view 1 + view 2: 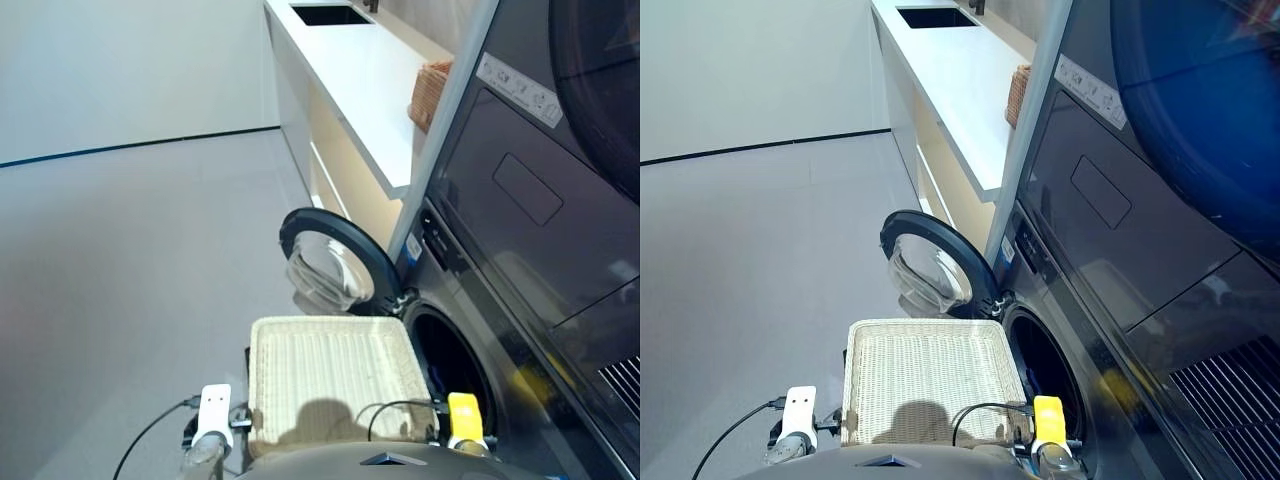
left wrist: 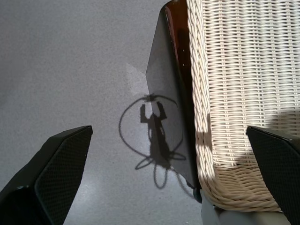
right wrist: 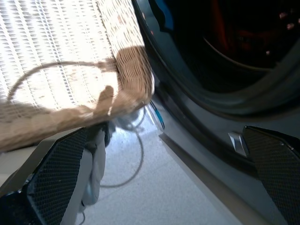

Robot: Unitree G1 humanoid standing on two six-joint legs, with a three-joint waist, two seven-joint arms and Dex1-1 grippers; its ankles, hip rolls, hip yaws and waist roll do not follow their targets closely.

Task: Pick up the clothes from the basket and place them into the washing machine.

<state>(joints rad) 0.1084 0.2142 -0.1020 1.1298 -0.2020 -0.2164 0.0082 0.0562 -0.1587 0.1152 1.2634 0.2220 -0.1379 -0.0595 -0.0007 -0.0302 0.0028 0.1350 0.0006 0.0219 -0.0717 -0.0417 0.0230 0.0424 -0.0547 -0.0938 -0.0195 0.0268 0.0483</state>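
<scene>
The basket (image 1: 330, 375) sits at lower centre of the head view, with no garment visible inside. The washing machine (image 1: 455, 360) stands just right of it, porthole door (image 1: 330, 262) swung open above the basket. Something red shows inside the drum (image 3: 225, 28). Left hand (image 2: 164, 187): fingers spread, holding nothing. Right hand (image 3: 159, 187): fingers spread, holding nothing.

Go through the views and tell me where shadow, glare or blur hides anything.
Left eye view: a shadow darkens the near end of the cream-white woven wicker basket. Left wrist view: hard sunlight, sharp shadows on the grey floor. Right wrist view: basket weave washed out by glare, and the dark grey washing machine's drum mouth too dark to read.
</scene>
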